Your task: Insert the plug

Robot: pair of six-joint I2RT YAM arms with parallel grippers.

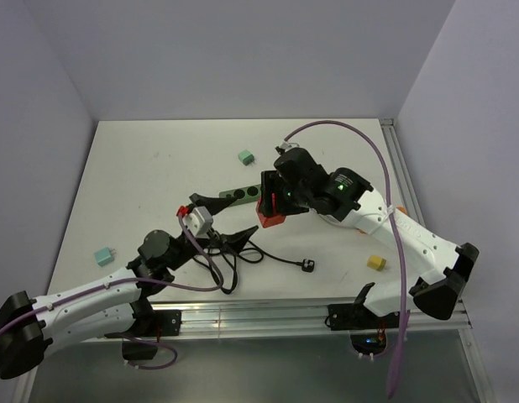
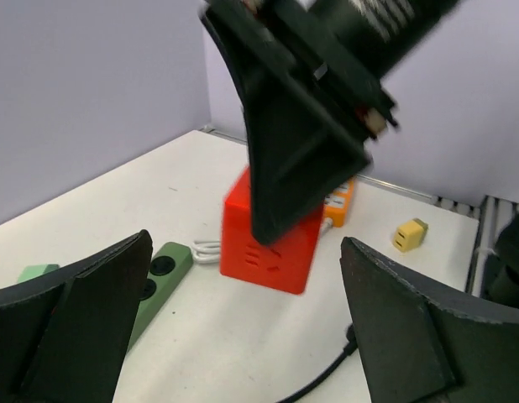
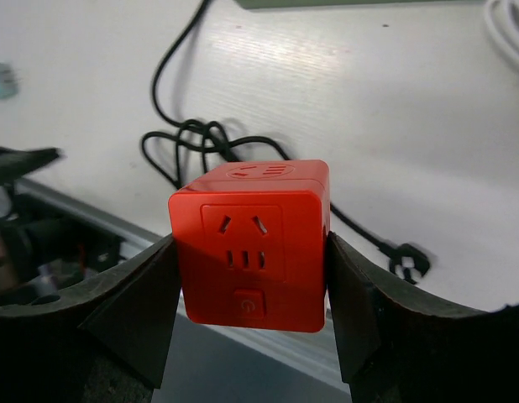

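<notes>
The plug [image 1: 308, 265] lies loose on the table [image 1: 142, 176], nothing gripping it. It sits on the near-edge side of the red socket cube [image 3: 251, 243], a little toward the right arm's base. Its black cable [image 1: 280, 259] runs away from it toward the left arm and ends in a tangle [image 1: 224, 256] on the cube's near-left side. The plug is too small here to say which way its pins point, but its long axis seems to follow the cable, roughly along the table's near edge.

The right gripper [image 3: 251, 285] is clenched on the cube, one finger on each side wall, with a socket face turned back toward its own wrist camera. The left gripper [image 2: 246, 252] stands released and empty, jaws spread wide, pointing at the cube from the near-left and close to it without touching.

So the plug lies off to one side of the left claw, nearer the table edge than the cube, not between its fingers. Both claws are about equally near it, but the left is about to take the cube, so I judge the pick-up falls to the right arm.

Just beyond the cube lies a green power strip [image 1: 238, 195], and further out a teal block, with a yellow block [image 1: 376, 263] off to the right and another teal block off to the left.
</notes>
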